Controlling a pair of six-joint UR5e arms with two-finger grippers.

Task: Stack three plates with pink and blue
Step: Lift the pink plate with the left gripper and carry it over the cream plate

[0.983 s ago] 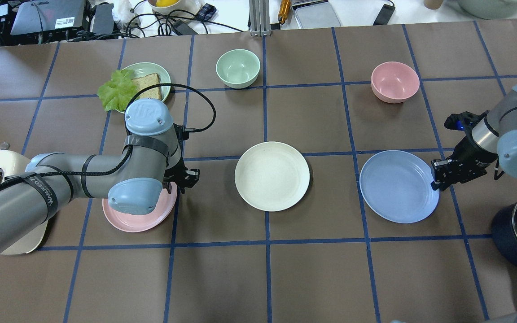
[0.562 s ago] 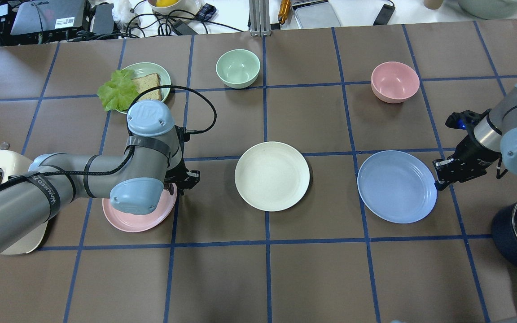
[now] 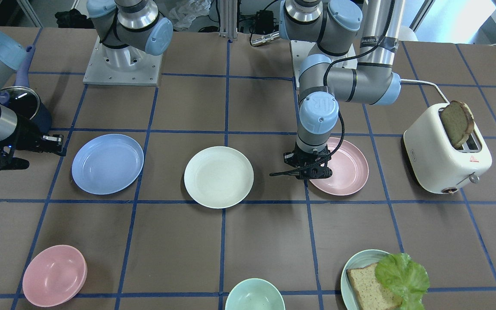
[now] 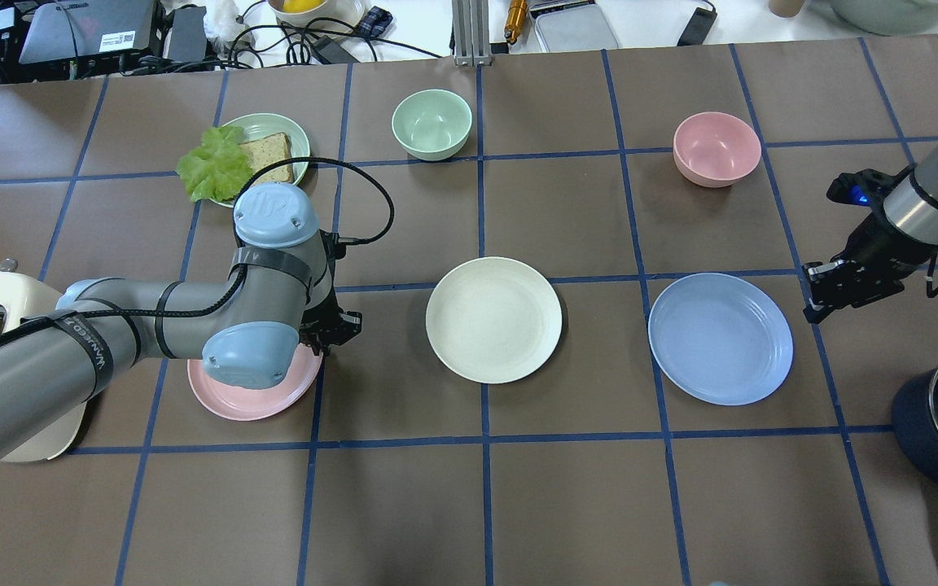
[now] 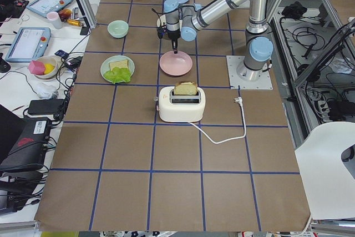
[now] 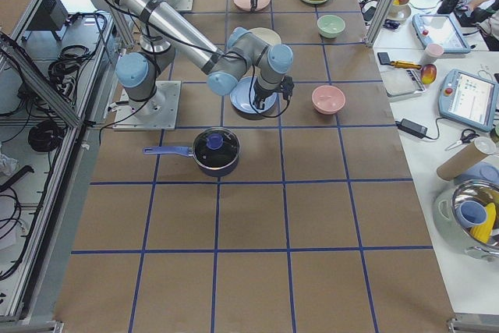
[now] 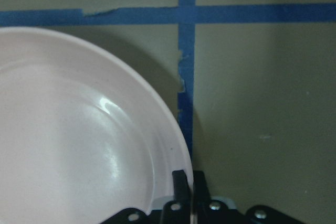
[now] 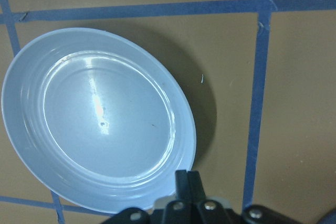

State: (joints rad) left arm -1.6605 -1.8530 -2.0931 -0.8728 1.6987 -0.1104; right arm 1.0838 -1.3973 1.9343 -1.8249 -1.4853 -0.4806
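Overhead exterior, left tool (image 4: pixel 339 324): clamped on pink plate (image 4: pixel 241 403) rim.
Right tool (image 4: pixel 813 311): pressed together, empty, blue plate (image 4: pixel 720 338) just beside it.
Risk: shallow rim pinch may slip on lifting, dropping plate.

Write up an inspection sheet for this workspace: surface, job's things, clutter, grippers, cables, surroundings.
Surface: brown table with a blue tape grid, flat.
Job's things: pink plate, cream plate and blue plate lie apart in a row, unstacked.
Clutter: toaster holding bread, mint bowl, pink bowl, teal plate with bread and lettuce, lidded saucepan.
Grippers: left gripper shut on the pink plate's rim; right gripper shut, empty, beside the blue plate, apart from it.
Cables: toaster cord across the table; black cable looping off the left arm.
Surroundings: side bench with tablets and loose gear.
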